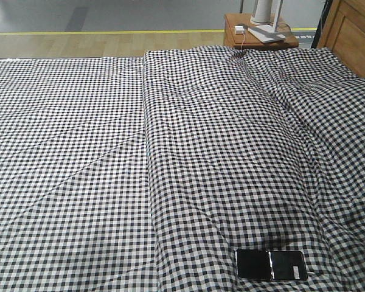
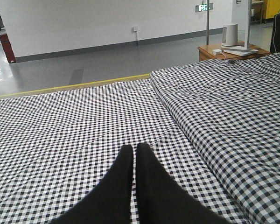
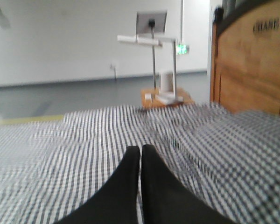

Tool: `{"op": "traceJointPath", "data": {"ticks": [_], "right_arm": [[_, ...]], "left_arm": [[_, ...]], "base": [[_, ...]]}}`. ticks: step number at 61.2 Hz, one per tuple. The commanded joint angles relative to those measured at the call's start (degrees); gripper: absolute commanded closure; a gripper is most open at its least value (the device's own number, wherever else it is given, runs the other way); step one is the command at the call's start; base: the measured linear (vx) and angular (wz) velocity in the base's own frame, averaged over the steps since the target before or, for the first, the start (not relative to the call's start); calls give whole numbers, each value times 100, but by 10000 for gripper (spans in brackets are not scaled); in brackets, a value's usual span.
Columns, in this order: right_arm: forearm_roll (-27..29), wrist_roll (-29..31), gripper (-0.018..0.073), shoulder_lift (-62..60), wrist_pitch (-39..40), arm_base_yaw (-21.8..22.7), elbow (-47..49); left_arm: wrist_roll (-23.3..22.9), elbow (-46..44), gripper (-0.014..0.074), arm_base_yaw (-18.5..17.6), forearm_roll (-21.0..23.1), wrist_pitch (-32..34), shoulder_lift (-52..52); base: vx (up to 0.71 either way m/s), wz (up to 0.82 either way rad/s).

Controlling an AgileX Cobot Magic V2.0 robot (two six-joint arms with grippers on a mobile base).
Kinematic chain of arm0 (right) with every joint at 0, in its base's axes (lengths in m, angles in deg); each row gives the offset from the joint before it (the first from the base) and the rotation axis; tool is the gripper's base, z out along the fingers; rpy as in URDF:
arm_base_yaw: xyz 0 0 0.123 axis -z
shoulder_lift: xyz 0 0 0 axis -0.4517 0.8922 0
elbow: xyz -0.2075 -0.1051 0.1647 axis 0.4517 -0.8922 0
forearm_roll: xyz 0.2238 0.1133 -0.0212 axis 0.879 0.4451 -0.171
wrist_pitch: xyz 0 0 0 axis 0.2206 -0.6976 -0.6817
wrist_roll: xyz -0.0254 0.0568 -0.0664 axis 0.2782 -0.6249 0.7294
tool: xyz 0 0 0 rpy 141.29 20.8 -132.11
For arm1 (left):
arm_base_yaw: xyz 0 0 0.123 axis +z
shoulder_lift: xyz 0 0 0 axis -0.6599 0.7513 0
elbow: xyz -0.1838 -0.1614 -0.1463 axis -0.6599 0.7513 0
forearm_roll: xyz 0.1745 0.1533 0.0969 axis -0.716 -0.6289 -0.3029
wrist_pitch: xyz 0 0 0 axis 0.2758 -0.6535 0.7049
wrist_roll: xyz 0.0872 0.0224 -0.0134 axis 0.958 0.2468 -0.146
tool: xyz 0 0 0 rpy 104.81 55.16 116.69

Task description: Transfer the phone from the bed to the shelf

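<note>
Blur smears the bed [image 3: 233, 154] in the right wrist view; headboard [image 3: 252, 70] lettering at 2 o'clock runs off-frame. Front view crops the white stand [image 1: 261, 12] at 1 o'clock.

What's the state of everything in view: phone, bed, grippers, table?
phone: flat, face up on the bed, not gripped
bed: covered, cover creased along the right half
left gripper: shut, empty
right gripper: shut, empty
bedside table: upright, white items on top
shelf: not in view
</note>
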Motion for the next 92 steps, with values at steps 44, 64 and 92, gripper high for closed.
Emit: {"op": "traceJointPath", "data": {"ticks": [44,64,92], "right_arm": [[-88,492,561,2039,97,25,3964],[-83,492,407,3820,-612,25,4256],[-83,475,-163,4387,-704,25,4256]], "left_arm": [[-33,-132,595,7,52,403,-21],[-33,-132,595,7,52,403,-21],[-33,-132,595,7,52,403,-21]], "base": [[0,0],[0,0],[0,0]]}}
